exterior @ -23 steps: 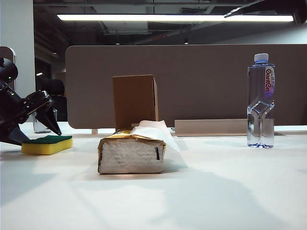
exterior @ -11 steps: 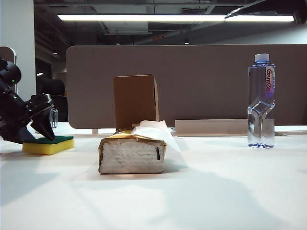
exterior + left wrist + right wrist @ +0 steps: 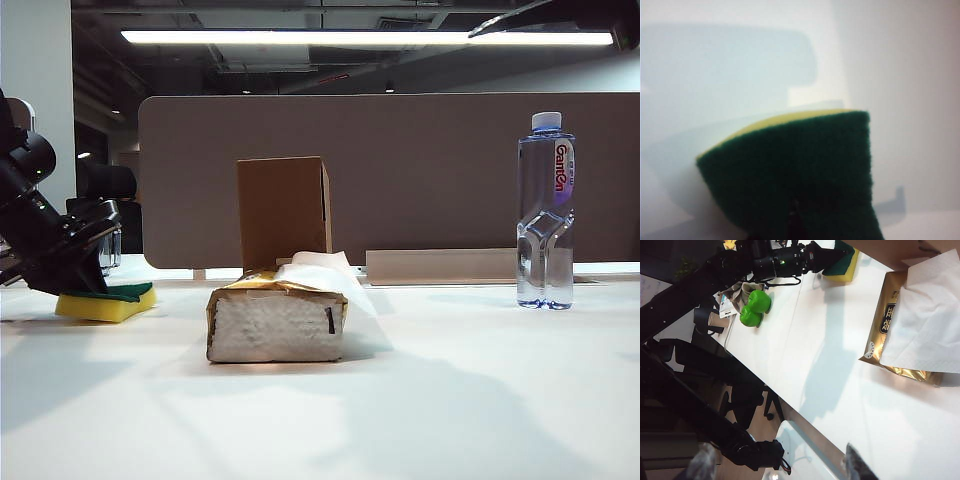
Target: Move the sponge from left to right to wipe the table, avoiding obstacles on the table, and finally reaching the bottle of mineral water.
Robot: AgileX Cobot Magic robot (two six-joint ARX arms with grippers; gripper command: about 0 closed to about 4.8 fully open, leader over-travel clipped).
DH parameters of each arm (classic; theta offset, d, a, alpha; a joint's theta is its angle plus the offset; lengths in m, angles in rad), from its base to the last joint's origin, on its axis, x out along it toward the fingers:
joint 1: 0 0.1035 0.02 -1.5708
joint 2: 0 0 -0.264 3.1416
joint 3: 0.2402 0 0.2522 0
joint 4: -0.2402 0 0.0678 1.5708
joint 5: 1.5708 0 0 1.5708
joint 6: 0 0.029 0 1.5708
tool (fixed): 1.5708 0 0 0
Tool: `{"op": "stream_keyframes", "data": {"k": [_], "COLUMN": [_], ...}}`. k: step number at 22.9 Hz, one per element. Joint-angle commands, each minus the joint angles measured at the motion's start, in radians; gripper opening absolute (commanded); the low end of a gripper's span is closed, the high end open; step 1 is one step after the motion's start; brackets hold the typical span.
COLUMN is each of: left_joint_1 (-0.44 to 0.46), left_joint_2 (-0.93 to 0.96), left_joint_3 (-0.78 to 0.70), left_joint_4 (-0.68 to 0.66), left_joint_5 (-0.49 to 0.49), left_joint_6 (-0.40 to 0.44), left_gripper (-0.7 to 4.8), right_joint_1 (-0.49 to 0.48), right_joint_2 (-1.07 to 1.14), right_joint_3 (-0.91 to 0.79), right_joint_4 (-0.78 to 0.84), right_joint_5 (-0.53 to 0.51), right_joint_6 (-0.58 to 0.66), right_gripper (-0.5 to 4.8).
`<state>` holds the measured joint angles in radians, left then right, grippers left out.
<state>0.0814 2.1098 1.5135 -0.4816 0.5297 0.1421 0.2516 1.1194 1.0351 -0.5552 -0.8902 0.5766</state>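
Over on the desk's far left, our left claw is clamped onto the yellow-and-green foam sponge; right claw hangs released above the desk edge.

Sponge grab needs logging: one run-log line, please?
left tool: shut on sponge | right tool: open, idle | bottle: unreached

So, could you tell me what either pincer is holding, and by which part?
The left pincer is shut on the sponge, at about its middle. The right pincer holds nothing.
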Motion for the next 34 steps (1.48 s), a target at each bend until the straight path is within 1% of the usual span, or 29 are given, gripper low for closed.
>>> {"op": "stream_keyframes", "data": {"k": [1,3,5,7,15,19,24,28,34], "left_joint_1": [-0.006,-0.006,-0.005,-0.005,-0.005,-0.005,-0.005,-0.005,-0.005], "left_joint_2": [0.010,0.010,0.010,0.010,0.008,0.008,-0.022,-0.085,-0.096], "left_joint_3": [-0.006,-0.006,-0.006,-0.006,-0.008,-0.008,-0.056,-0.164,-0.215], "left_joint_4": [-0.091,-0.129,-0.164,-0.193,-0.250,-0.281,-0.255,-0.197,-0.225], "left_joint_5": [-0.014,-0.014,-0.014,-0.019,-0.040,-0.040,-0.040,-0.040,-0.036], "left_joint_6": [0.042,0.072,0.073,0.095,0.098,0.113,0.113,0.113,0.113], "left_gripper": [-0.06,-0.06,-0.06,-0.06,-0.06,-0.06,-0.06,-0.06,-0.06], "right_joint_1": [0.000,0.000,0.000,0.000,0.000,0.000,0.000,0.000,0.000], "right_joint_2": [-0.002,-0.002,-0.002,-0.002,-0.002,-0.002,-0.002,-0.002,-0.002], "right_joint_3": [0.005,0.005,0.005,0.005,0.005,0.005,0.005,0.005,0.005], "right_joint_4": [0.014,0.014,0.014,0.014,0.014,0.014,0.014,0.013,0.010], "right_joint_5": [-0.003,-0.003,-0.004,-0.007,-0.007,-0.007,-0.007,-0.007,-0.019], "right_joint_6": [-0.001,-0.002,-0.002,-0.002,-0.010,-0.028,-0.029,-0.031,-0.031], "right_gripper": [3.33,3.33,3.33,3.33,3.33,3.33,3.33,3.33,3.33]}}
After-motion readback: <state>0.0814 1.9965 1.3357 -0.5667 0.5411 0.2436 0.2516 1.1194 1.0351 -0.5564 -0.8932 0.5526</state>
